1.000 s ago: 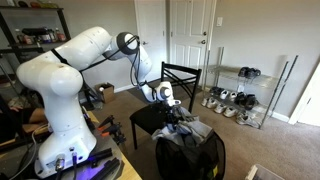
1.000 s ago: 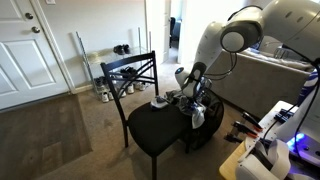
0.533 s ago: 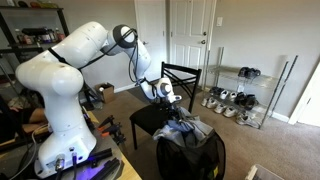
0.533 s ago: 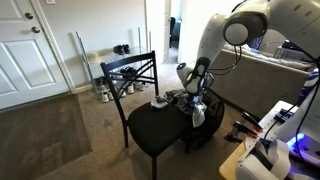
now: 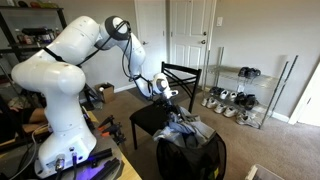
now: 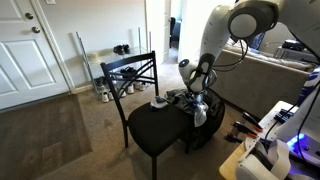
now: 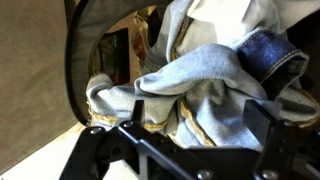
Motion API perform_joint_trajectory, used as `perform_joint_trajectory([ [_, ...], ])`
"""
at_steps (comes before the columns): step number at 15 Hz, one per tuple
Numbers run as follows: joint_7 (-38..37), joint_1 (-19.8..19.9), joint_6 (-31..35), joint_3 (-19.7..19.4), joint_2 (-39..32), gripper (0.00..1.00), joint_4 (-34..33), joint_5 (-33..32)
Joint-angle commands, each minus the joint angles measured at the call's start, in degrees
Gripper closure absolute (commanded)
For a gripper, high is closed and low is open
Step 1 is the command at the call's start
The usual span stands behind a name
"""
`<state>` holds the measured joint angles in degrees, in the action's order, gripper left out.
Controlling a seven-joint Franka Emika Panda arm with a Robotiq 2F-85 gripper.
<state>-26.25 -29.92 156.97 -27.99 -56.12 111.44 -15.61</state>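
arm point(image 5: 62, 58): white rounded shells | joints point(image 5: 117, 27): black | end effector point(image 6: 197, 97): black

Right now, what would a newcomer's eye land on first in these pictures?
The big white robot arm fills one side of an exterior view, its claw hovering just above a black hamper heaped with grey clothes. A black chair stands right beside the hamper.

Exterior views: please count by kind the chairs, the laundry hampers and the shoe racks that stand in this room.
black chair: 1
black laundry hamper: 1
shoe rack: 1
Total: 3
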Motion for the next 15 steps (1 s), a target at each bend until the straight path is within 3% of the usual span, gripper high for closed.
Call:
perform_joint_trajectory([
  [1,-2.59,-4.03,4.16,-2.13,2.29,0.00,4.98,-2.01],
  [8,4.63,-4.41,15.86,1.52,0.33,0.00,1.20,-0.47],
  [13,8.81,-3.45,10.30,1.66,-3.46,0.00,-7.94,0.14],
  [15,10.08,-1.13,6.11,2.77,-5.09,0.00,-11.97,-0.42],
])
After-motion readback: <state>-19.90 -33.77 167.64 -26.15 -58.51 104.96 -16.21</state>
